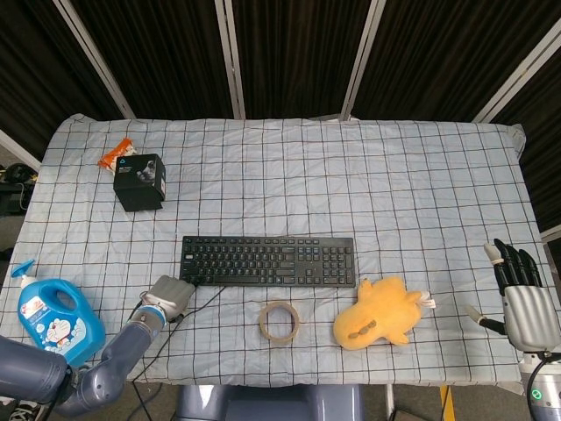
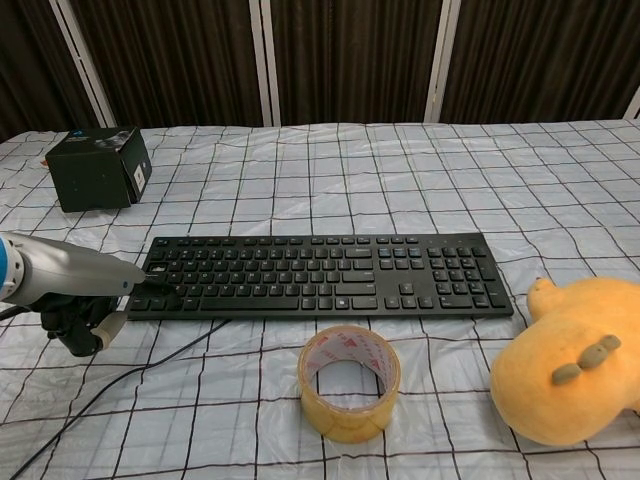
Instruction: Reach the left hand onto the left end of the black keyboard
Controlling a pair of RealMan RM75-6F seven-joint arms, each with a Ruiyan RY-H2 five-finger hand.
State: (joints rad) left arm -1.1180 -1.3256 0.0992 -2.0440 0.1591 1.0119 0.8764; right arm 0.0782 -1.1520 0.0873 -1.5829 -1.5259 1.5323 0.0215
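The left hand point(image 1: 169, 297) sat low over the checked tablecloth point(image 1: 421, 184), arm coming in from the bottom-left corner, just off the front-left corner of the black keyboard point(image 1: 268, 260). From the chest view its dark fingertips point(image 2: 158, 288) reached onto the keys at the keyboard's left end, while the rest of the fingers were curled under the silver shell, so I couldn't tell if it was spread or closed. The keyboard lay flat across the middle of the table, its cable point(image 2: 120, 375) trailing toward the near edge under the hand. The right hand point(image 1: 524, 298) was well off at the far right edge, fingers straight, apart and holding nothing. The tape roll point(image 1: 280, 321) and yellow plush toy point(image 1: 381, 313) sat just in front of the keyboard; the blue detergent bottle point(image 1: 51, 316) was left of the arm, with the black box point(image 1: 141, 181) further back.
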